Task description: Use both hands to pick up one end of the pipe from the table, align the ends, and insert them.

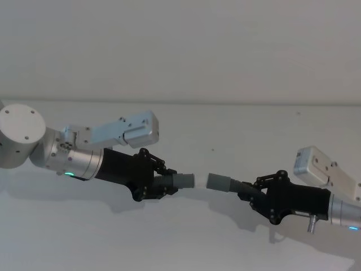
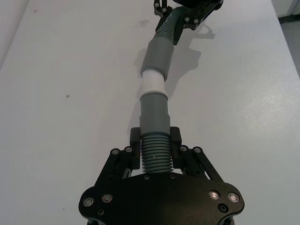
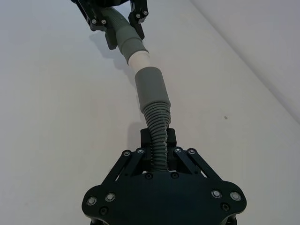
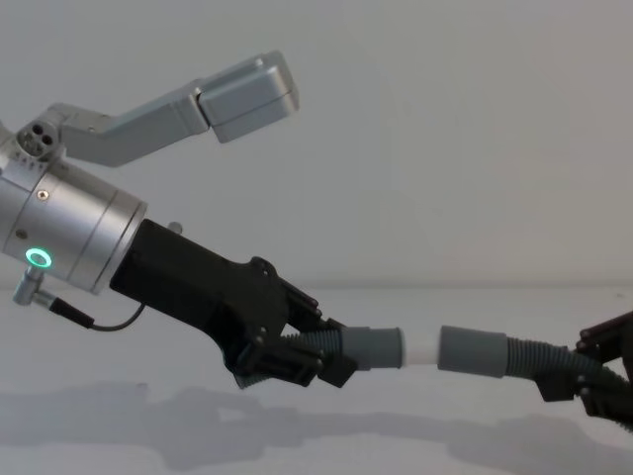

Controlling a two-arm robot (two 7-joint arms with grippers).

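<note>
The left claw holds one dark-grey ribbed hose piece above the plain white matt worktop, on its left half. The right claw holds the second dark-grey ribbed hose piece on the right half. Between the claws, the left piece's smooth grey cuff faces the right piece's smooth grey cuff, end to end. A white tip bridges the gap, seemingly reaching into the right cuff.

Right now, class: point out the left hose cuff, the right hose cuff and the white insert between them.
left hose cuff (image 4: 374, 348), chest view, middle of the smooth grey sleeve.
right hose cuff (image 4: 473, 351), chest view, middle of the grey sleeve.
white insert (image 2: 153, 82), left wrist view, its bare white side.
</note>
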